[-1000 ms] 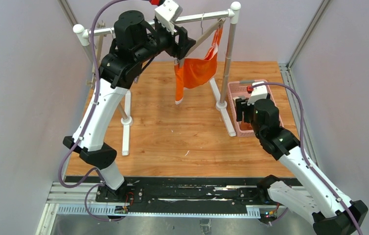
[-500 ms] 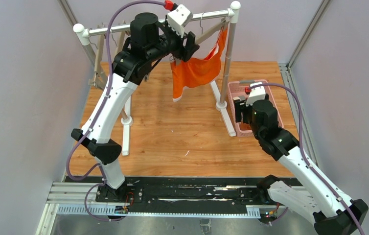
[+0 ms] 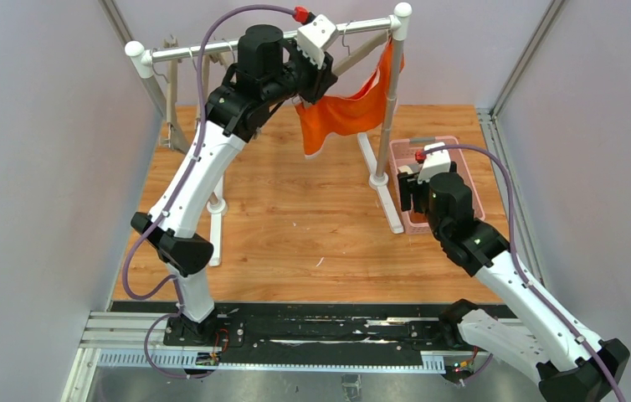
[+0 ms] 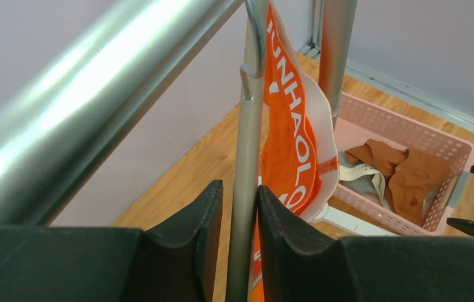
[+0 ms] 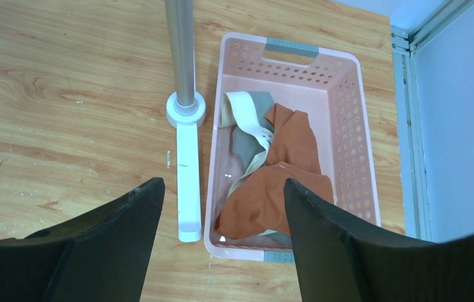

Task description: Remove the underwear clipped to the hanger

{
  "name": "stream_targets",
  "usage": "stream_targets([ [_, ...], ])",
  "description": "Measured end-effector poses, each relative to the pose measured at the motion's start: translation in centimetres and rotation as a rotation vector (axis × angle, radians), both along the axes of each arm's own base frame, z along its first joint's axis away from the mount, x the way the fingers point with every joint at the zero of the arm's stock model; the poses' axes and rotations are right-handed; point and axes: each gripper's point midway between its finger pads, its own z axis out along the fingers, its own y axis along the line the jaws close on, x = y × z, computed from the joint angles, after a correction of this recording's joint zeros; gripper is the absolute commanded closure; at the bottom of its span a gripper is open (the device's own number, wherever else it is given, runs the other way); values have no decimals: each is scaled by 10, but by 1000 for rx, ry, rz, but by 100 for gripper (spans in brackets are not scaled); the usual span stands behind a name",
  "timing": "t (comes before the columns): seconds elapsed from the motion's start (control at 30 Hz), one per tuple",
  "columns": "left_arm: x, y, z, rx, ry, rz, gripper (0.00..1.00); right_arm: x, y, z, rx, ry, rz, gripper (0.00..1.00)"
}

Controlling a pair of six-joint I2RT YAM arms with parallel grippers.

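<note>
Left gripper (image 4: 241,189) pinching hanger rod; bright orange cloth brief with white lettering (image 4: 291,157), hung beside silver rack post (image 4: 338,50). Thin metal hanger rod (image 4: 247,145) sits in gap. Risk: my pull drags rod, clip holds, cloth comes too. Right gripper (image 5: 222,182) spread above pink plastic basket (image 5: 354,126).

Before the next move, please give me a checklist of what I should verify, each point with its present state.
1. Left gripper closed around the hanger bar: ok.
2. Orange briefs off the hanger: not ok, they hang from it.
3. Whether their clips are released: cannot tell, hidden.
4. Right gripper open and empty above the pink basket: ok.
5. Rust-brown briefs and grey briefs lying in the basket: ok.
</note>
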Motion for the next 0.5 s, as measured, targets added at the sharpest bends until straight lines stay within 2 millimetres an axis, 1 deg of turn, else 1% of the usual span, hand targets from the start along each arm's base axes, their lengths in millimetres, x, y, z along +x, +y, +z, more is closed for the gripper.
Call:
stream_targets([
  [0.1,2,-1,-3,0,9,0,97,0,0,0,-1,-4,0,28],
  [0.13,2,-2,-4,1,10,1,100,0,-1,1,-2,-7,-4,28],
  [0.37,2,-2,-4,-2,12,1,100,0,-4,1,-6,-12,-20,28],
  [0.5,3,-1,-3,-2,10,6,100,-1,-4,-2,-9,-6,-20,28],
])
